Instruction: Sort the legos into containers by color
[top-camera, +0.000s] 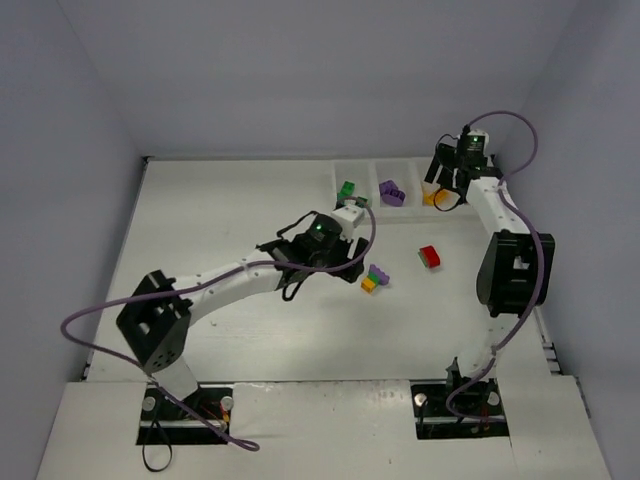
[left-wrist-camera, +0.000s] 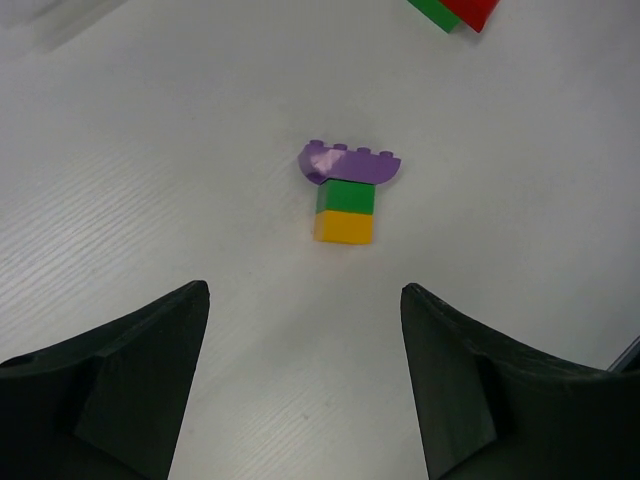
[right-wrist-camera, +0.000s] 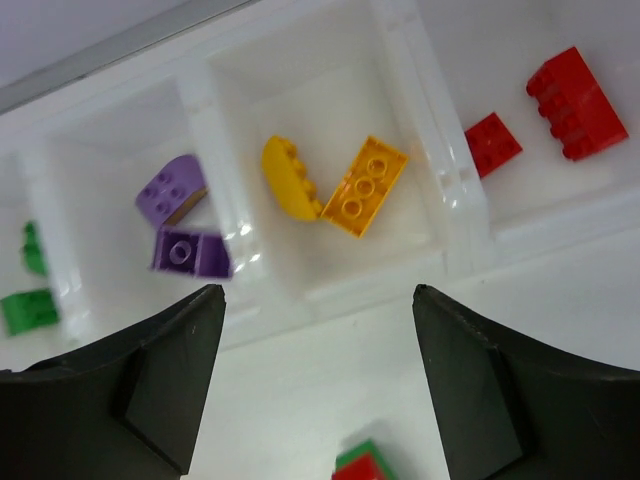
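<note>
A clump of legos (left-wrist-camera: 348, 195) lies on the table: a purple arch over a green brick and a yellow one, also seen from above (top-camera: 375, 278). My left gripper (left-wrist-camera: 305, 288) stands open just short of the clump, with nothing between its fingers. A red brick on a green one (top-camera: 429, 257) lies to the clump's right. The white containers (right-wrist-camera: 445, 200) hold green bricks (right-wrist-camera: 28, 300), purple bricks (right-wrist-camera: 180, 215), two orange-yellow bricks (right-wrist-camera: 335, 180) and red bricks (right-wrist-camera: 575, 100), each colour in its own compartment. My right gripper (right-wrist-camera: 318, 290) hangs open and empty over the tray's near edge by the orange-yellow compartment.
The tray (top-camera: 372, 170) runs along the back of the table, close to the rear wall. Grey walls close in the left and right sides. The left arm (top-camera: 230, 280) stretches diagonally across the middle of the table.
</note>
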